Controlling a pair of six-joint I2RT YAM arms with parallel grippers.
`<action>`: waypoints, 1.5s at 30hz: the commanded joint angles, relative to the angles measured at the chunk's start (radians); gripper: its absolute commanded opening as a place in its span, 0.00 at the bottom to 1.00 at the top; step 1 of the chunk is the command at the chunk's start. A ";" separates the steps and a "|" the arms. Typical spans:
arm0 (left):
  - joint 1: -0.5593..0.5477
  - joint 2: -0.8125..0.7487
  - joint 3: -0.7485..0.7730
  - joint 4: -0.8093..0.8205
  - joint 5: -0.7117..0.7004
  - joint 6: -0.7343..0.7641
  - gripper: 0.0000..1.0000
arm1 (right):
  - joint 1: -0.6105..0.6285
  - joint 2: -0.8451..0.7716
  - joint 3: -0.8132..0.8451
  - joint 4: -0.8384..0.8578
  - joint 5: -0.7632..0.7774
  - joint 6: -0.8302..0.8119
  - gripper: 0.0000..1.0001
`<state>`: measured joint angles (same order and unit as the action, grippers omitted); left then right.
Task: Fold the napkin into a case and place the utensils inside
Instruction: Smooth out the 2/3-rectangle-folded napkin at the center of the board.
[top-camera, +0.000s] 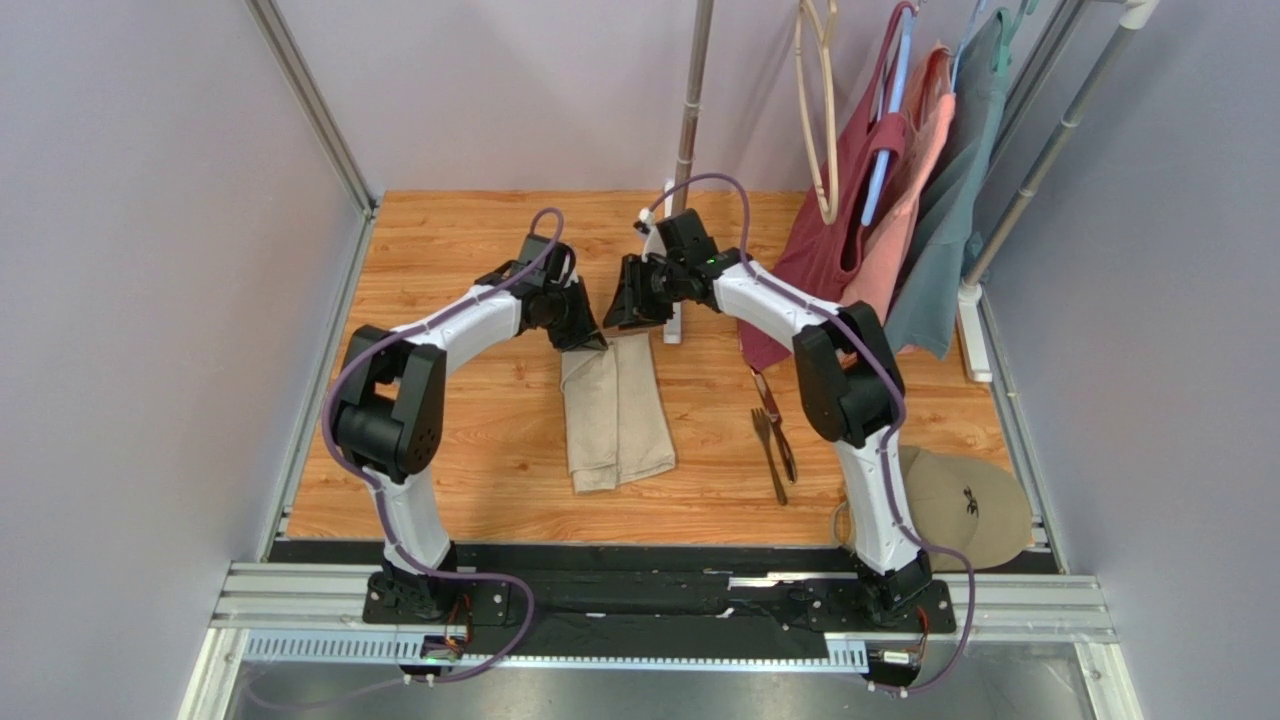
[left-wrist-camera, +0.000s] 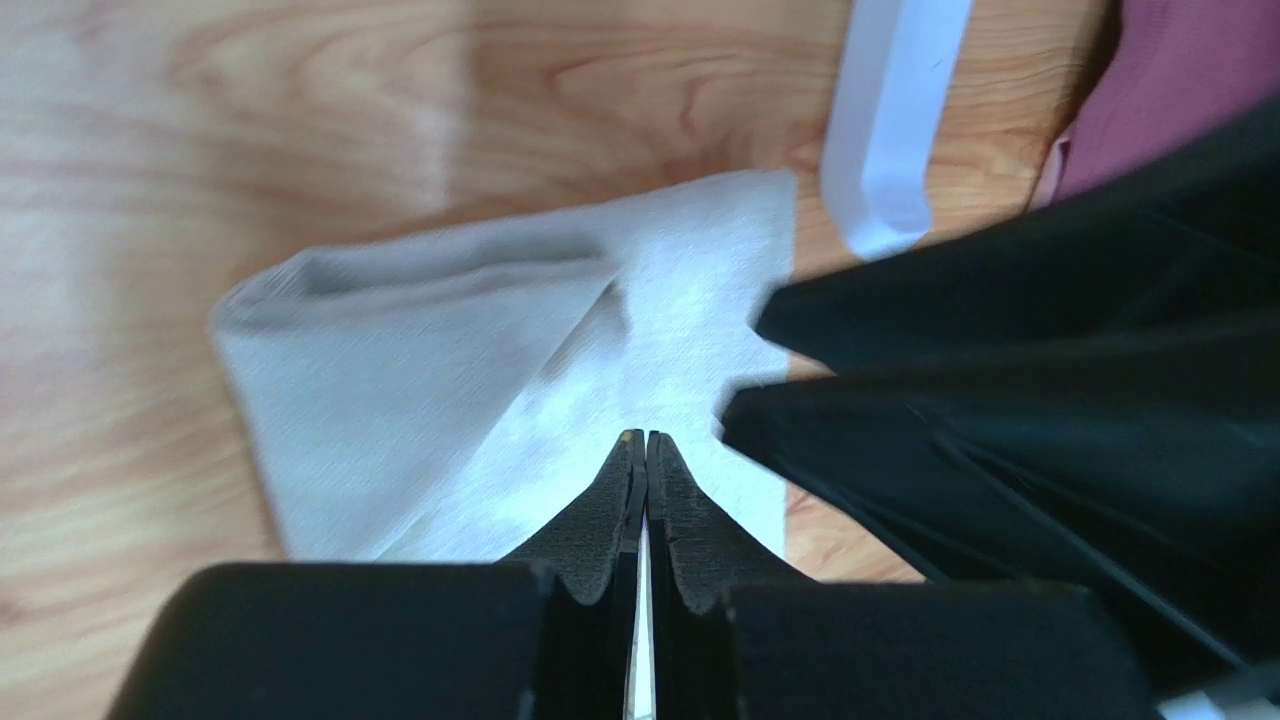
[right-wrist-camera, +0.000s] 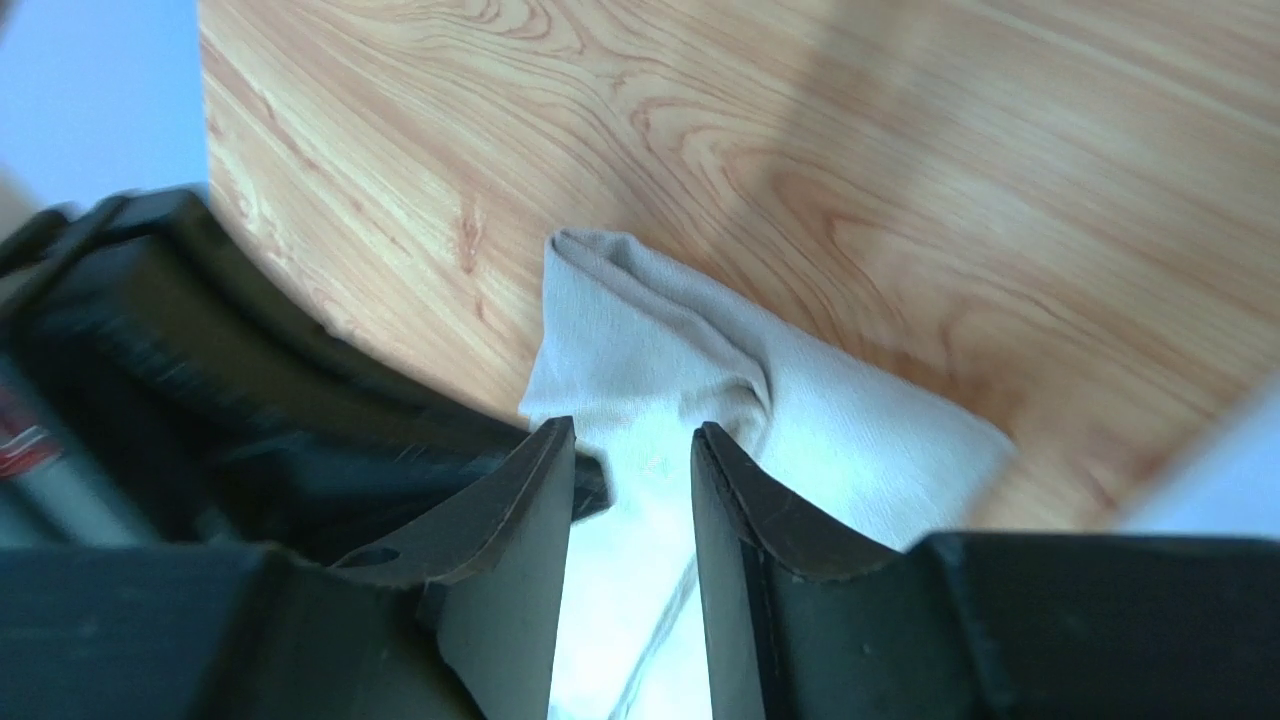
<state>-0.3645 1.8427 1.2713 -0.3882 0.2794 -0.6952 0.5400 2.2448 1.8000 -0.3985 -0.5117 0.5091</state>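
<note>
Napkin (top-camera: 616, 413): folded narrow on tabletop (top-camera: 451, 270), folding judged unfinished. Utensils (top-camera: 774, 435): lay beside, not yet inside. Left hand (left-wrist-camera: 646, 438): fingers closed. Right hand (right-wrist-camera: 633, 432): fingers parted over napkin.

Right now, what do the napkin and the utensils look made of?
The napkin looks like soft woven cloth, matte beige: it creases and shows fine weave up close. The utensils seem metal, dark brown, slim and stiff; too small to be sure.
</note>
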 joint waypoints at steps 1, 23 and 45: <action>-0.033 0.067 0.083 0.002 0.009 -0.020 0.04 | -0.038 -0.105 -0.086 -0.013 0.024 0.029 0.35; -0.093 0.265 0.310 -0.238 -0.310 0.023 0.00 | -0.026 -0.082 -0.324 0.151 0.002 0.092 0.00; -0.093 0.240 0.395 -0.390 -0.528 0.056 0.00 | -0.018 -0.031 -0.324 0.159 0.001 0.112 0.00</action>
<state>-0.4583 2.1128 1.6184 -0.7406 -0.1986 -0.6666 0.5152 2.1857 1.4780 -0.2417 -0.5255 0.6212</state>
